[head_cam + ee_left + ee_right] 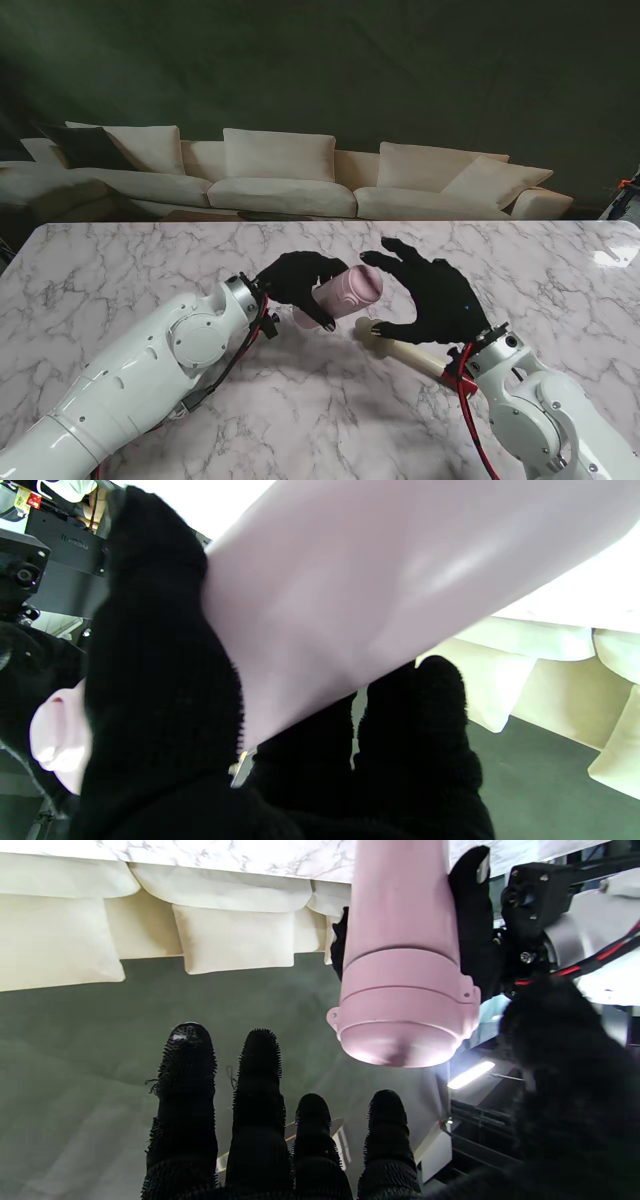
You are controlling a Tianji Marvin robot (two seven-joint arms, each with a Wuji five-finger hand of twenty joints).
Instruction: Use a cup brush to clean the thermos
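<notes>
From the stand camera I look down on a white marble table [120, 270] with grey veins, and a long cream sofa [280, 170] stands behind its far edge against a dark green backdrop. My two white arms come up from the bottom corners, each ending in a black-gloved hand.

My left hand [298, 278] sits close to the table's centre, and its fingers are wrapped around a pale pink thermos [345, 292]. The thermos is lifted and tilted, with its capped end pointing toward about three o'clock, at my right hand. In the left wrist view the pink body [350, 580] fills most of the frame, with black fingers [160, 680] pressed against it on both sides, so the grasp is firm.

My right hand [432, 290] hovers just beside the thermos, at about three o'clock from it. Its fingers are spread apart and curved, holding nothing. In the right wrist view four gloved fingertips [260, 1065] rise separately, and the thermos's rounded cap end [405, 1005] hangs near them without touching.

The cup brush [400, 350] lies flat on the marble, partly under my right hand, at about five o'clock from the thermos. Its cream handle points toward my right wrist. The right thumb does not touch it.
</notes>
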